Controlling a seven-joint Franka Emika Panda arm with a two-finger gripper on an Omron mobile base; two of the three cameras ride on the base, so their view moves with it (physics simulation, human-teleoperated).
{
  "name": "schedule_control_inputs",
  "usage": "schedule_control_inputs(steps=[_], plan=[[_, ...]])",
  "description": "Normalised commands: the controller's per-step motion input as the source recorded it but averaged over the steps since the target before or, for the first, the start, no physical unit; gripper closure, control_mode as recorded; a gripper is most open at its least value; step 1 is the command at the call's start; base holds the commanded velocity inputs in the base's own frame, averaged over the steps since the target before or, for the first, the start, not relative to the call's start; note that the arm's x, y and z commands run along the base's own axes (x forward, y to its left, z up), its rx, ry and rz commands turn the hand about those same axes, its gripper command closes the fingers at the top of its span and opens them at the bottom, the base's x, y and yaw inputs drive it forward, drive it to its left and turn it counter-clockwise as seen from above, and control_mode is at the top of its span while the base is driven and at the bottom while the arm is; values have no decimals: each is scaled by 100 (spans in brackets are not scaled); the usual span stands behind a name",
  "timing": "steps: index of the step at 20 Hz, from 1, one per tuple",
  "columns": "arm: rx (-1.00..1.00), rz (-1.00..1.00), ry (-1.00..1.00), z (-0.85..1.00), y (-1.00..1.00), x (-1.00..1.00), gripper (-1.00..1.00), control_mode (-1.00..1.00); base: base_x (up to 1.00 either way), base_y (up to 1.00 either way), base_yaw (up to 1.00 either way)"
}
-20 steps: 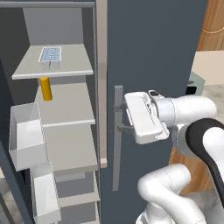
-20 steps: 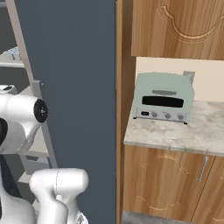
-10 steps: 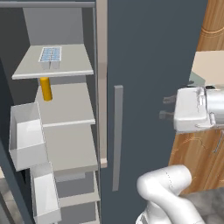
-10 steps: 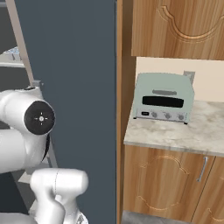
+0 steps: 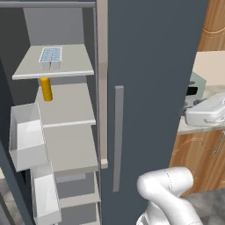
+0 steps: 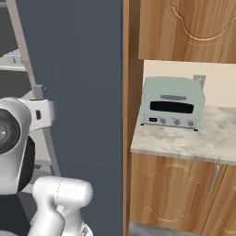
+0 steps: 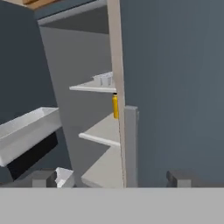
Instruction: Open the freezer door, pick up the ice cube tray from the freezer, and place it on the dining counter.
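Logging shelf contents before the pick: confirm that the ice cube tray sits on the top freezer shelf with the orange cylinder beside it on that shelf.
Not quite. The ice cube tray sits on the top shelf, but the orange cylinder stands on the shelf below it, as the left base view shows.

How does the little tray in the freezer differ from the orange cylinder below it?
The ice cube tray is flat, white with pale blue cells, and lies on the top shelf; the orange cylinder is plain, tall and narrow, and stands upright on the next shelf down. The tray sits out toward the shelf's front, the cylinder further back. Both rest untouched in the open freezer, toward the shelves' left side.
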Motion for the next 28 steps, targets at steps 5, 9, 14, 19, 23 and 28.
schedule_control_inputs(steps=[5, 9, 14, 19, 23, 28], plan=[[-13, -35, 9, 0, -27, 0, -100, -100, 0, 0, 0], [-12, -34, 0, -12, -3, -3, -100, -100, 0, 0, 0], [-3, -23, -1, -27, -2, -13, -100, -100, 0, 0, 0], [0, -19, -2, -22, -2, -3, -100, -100, 0, 0, 0], [0, -2, -5, -13, -22, 0, -100, -100, 0, 0, 0], [1, 4, -8, -17, -6, 0, -100, -100, 0, 0, 0]])
